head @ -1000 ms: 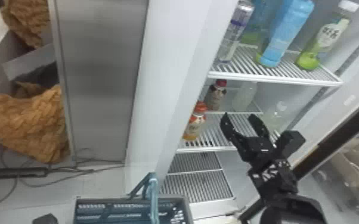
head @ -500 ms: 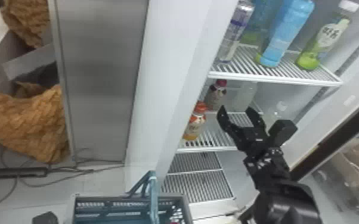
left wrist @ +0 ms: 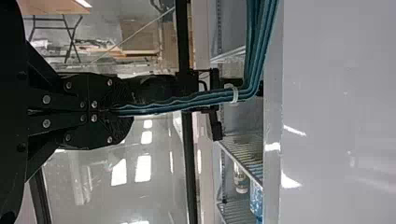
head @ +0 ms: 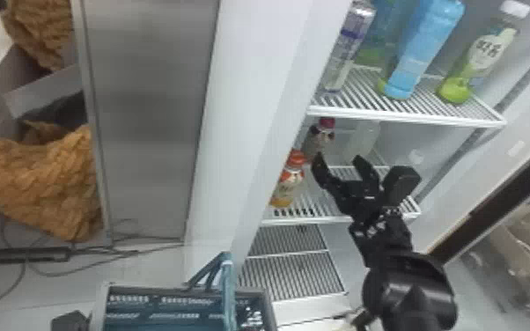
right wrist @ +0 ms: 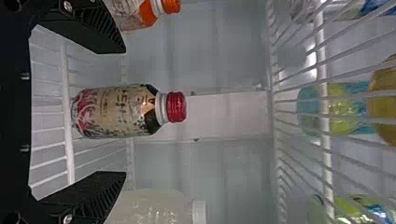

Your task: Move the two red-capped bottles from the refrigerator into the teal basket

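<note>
My right gripper (head: 338,169) is inside the refrigerator over the middle shelf, its fingers spread and empty. Beyond them stands a dark-labelled red-capped bottle (head: 318,140); an orange bottle with an orange-red cap (head: 289,181) is left of the gripper. In the right wrist view the red-capped bottle (right wrist: 119,111) lies in line with the gap of the open gripper (right wrist: 122,112), untouched, and the orange bottle (right wrist: 149,13) is beside one finger. My left gripper (left wrist: 112,111) is shut on the handle (left wrist: 187,100) of the teal basket, (head: 163,290) which is at the bottom of the head view.
A translucent white-capped bottle (right wrist: 156,205) stands beside the other right finger. Blue (head: 425,48) and green (head: 480,66) bottles stand on the upper shelf (head: 405,115). The refrigerator's side wall (head: 251,110) rises left of the shelves.
My right gripper has moved left and farther in, toward the dark-labelled bottle, with its fingers still apart. The basket has shifted very little, and both bottles remain standing on the shelf.
</note>
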